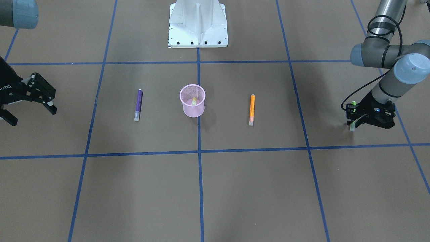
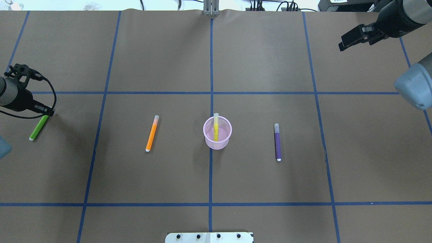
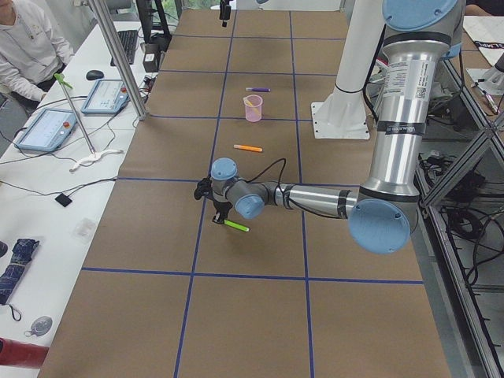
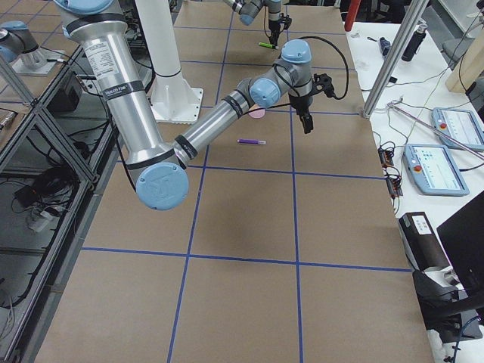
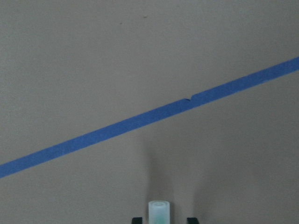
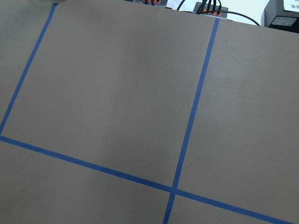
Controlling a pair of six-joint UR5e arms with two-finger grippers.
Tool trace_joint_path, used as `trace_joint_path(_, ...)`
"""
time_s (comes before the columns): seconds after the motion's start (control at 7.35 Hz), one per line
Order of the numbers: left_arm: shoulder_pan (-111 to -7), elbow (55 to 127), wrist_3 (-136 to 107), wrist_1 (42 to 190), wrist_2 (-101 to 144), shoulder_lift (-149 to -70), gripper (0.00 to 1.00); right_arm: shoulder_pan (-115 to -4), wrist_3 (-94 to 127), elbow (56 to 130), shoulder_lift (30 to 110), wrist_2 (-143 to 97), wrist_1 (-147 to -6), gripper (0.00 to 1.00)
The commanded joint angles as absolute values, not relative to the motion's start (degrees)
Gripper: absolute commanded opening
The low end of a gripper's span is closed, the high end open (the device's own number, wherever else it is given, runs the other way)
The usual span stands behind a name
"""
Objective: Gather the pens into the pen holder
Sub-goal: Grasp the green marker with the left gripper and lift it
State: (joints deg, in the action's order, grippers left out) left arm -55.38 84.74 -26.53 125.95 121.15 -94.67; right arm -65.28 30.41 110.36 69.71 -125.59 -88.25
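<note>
The pink mesh pen holder stands upright at the table's middle with a yellowish pen leaning inside it. An orange pen and a purple pen lie flat on either side of it. My left gripper is low at the table's far left, closing on a green pen that slants down toward the table. Its pale cap shows end-on between the fingertips. My right gripper hangs open and empty far from the pens.
The white robot base stands behind the cup. Blue tape lines grid the brown table. In the left side view a person sits at a desk with tablets beyond the table's edge.
</note>
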Motion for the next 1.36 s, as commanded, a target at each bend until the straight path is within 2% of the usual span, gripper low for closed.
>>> trace_joint_path(0.0, -55.37, 84.73, -25.58, 125.95, 121.11, -93.96, 0.35, -65.3, 30.41, 110.39, 69.79, -125.51, -88.24, 1.0)
trace_joint_path(0.14, -55.28, 84.81, -25.58, 125.95, 121.11, -93.96, 0.34, -65.3, 30.41, 110.56, 69.87, -125.51, -88.24, 1.0)
trace_joint_path(0.27, -55.28, 84.81, -25.58, 125.95, 121.11, -93.96, 0.19, -65.3, 30.41, 110.65, 69.87, -125.59, -88.24, 1.0)
trace_joint_path(0.41, -55.28, 84.81, -25.49, 125.95, 121.11, -93.96, 0.09, -65.3, 30.41, 110.57, 69.87, -125.51, -88.24, 1.0)
trace_joint_path(0.54, -55.02, 84.81, -25.49, 125.95, 121.03, -93.96, 0.07, -65.3, 30.41, 110.65, 69.87, -125.51, -88.24, 1.0)
trace_joint_path(0.68, -55.11, 85.6, -25.49, 125.95, 121.11, -93.96, 0.0, -65.3, 30.41, 110.65, 69.79, -125.59, -88.24, 1.0)
trace_joint_path(1.09, -55.2, 98.39, -25.05, 126.03, 121.12, -95.17, 0.0, -65.48, 30.41, 110.57, 69.87, -125.6, -88.24, 1.0)
trace_joint_path(1.22, -55.2, 101.22, -25.05, 127.43, 121.2, -100.41, 0.0, -65.48, 30.41, 110.48, 69.87, -125.6, -88.16, 1.0)
